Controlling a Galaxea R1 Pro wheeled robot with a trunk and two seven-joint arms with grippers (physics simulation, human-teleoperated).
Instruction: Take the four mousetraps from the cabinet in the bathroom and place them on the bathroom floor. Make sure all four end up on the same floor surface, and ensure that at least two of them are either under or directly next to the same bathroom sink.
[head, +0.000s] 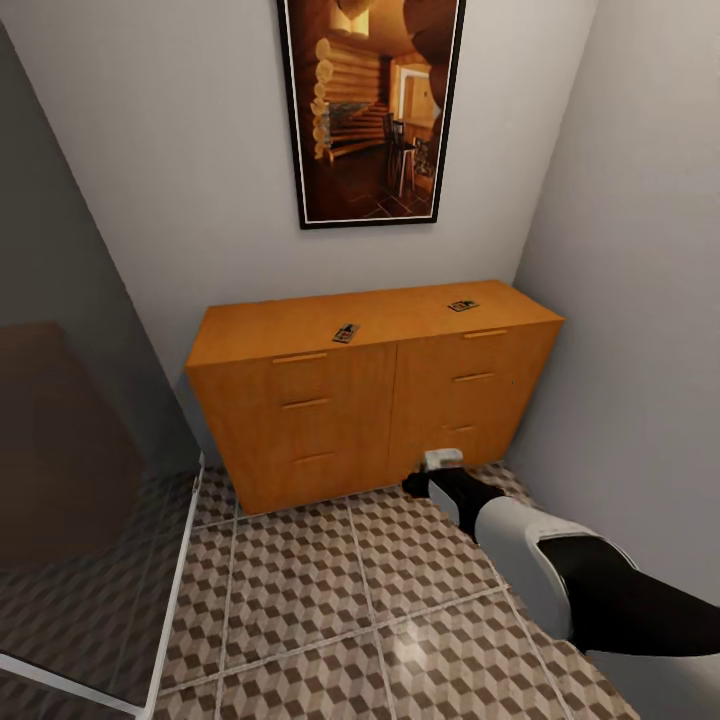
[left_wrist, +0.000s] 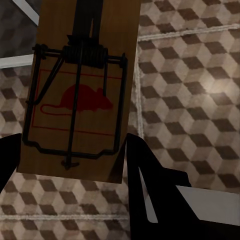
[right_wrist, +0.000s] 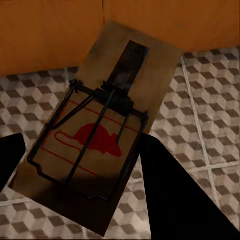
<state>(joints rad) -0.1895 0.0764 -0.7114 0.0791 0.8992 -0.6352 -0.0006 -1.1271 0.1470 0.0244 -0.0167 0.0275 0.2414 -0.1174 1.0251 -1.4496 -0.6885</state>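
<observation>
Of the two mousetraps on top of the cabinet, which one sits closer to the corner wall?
The right-hand mousetrap, near the cabinet top's back right; the other mousetrap lies mid-top by the front edge.

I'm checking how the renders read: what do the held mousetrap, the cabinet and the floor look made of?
Mousetrap: matte brown wood board by its grain, dark wire spring and bar, printed red mouse. Cabinet: orange-brown wood or veneer, smooth satin. Floor: glazed-looking tile, cube print, pale grout, a soft glare.

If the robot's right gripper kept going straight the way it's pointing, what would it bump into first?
Probably the bathroom floor tiles right at the foot of the cabinet. The right gripper points down there while holding a mousetrap, so the trap's far end would likely touch first. Depth is unclear.
</observation>
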